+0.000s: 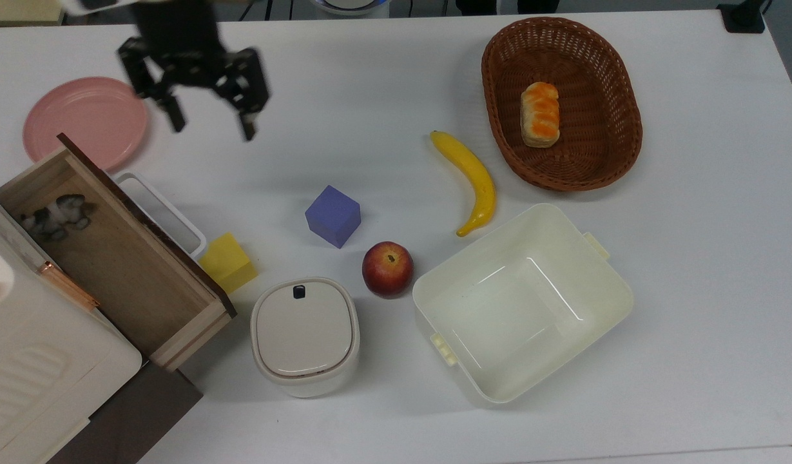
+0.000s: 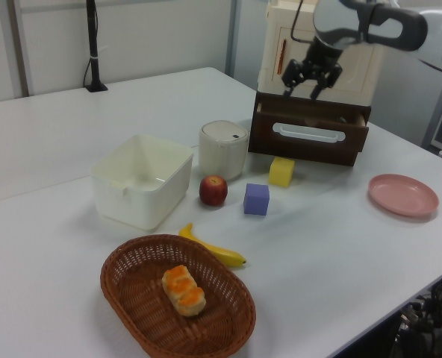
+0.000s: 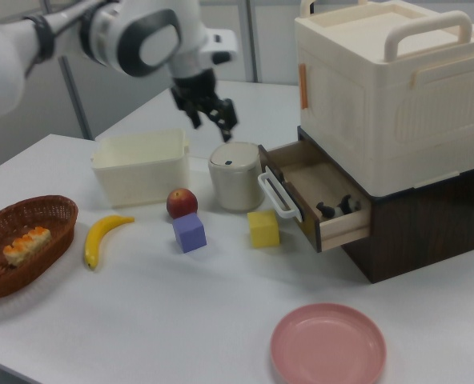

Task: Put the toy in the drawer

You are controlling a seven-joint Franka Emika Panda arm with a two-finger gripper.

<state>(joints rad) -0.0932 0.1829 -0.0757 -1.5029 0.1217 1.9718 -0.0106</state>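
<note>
The toy, a tiny black-and-white panda, lies on the wood floor of the open drawer, in the corner nearest the cabinet body. In the right view the toy shows as small dark shapes inside the drawer. My gripper hangs open and empty above the white table, off the drawer toward the top view's upper edge. In the left view the gripper is high in front of the cream cabinet, above the drawer's dark front. The right view has the gripper over the lidded container.
Close to the drawer's front sit a yellow block and a white lidded container. A purple cube, apple, banana, cream tub and wicker basket lie further right. A pink plate is beside the drawer.
</note>
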